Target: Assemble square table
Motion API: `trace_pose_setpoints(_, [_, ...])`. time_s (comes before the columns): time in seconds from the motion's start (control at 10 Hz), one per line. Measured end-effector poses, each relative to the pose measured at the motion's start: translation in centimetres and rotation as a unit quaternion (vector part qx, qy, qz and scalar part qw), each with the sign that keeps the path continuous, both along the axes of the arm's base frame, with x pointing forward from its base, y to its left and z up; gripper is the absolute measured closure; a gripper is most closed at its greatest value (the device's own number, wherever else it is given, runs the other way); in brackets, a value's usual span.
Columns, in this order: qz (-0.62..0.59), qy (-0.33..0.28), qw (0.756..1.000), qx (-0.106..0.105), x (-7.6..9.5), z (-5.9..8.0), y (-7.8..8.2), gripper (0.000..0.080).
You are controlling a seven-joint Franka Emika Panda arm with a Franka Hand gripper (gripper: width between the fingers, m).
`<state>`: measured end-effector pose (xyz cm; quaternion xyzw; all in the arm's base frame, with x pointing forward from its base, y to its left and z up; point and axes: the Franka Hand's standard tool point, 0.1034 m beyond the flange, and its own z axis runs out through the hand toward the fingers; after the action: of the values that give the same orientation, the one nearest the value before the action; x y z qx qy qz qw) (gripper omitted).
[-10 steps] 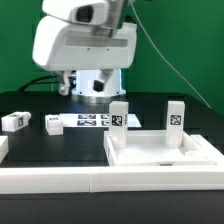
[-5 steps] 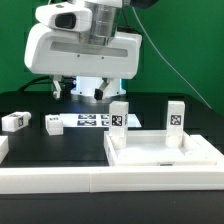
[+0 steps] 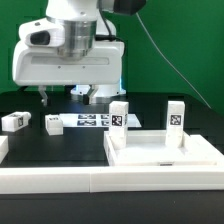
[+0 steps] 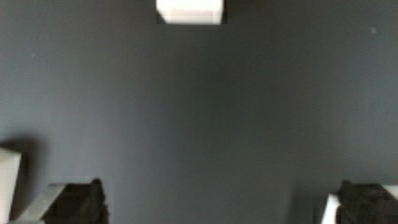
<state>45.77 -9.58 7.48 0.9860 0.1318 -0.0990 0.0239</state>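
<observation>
The white square table top (image 3: 200,152) lies at the exterior view's right front, with two white tagged legs (image 3: 119,115) (image 3: 176,115) standing upright at its far corners. Two loose legs (image 3: 15,121) (image 3: 52,124) lie on the black table at the left. My gripper (image 3: 62,97) hangs open and empty above the table behind the loose legs. In the wrist view the gripper (image 4: 219,205) is wide open over bare black table. One white leg (image 4: 191,10) lies ahead of it, and another white piece (image 4: 9,180) shows at the frame edge beside one finger (image 4: 75,202).
The marker board (image 3: 90,121) lies flat between the loose legs and the table top. A long white border wall (image 3: 60,180) runs along the front edge. A green backdrop stands behind.
The arm has moved toward the exterior view's left, from above the marker board to above the area behind the loose legs. The gripper stays open.
</observation>
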Motion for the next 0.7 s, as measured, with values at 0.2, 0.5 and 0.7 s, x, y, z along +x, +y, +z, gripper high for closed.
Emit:
trace_pose_setpoints(0.2, [-0.007, 0.015, 1.000, 0.010, -0.7, -0.6, -1.6, 0.0150])
trace_pose_setpoints(0.5, [-0.006, 0.013, 1.000, 0.009, -0.5, -0.6, -1.5, 0.0151])
trace_pose_setpoints(0.7, [0.001, 0.014, 1.000, 0.024, -1.1, -1.7, -2.7, 0.0150])
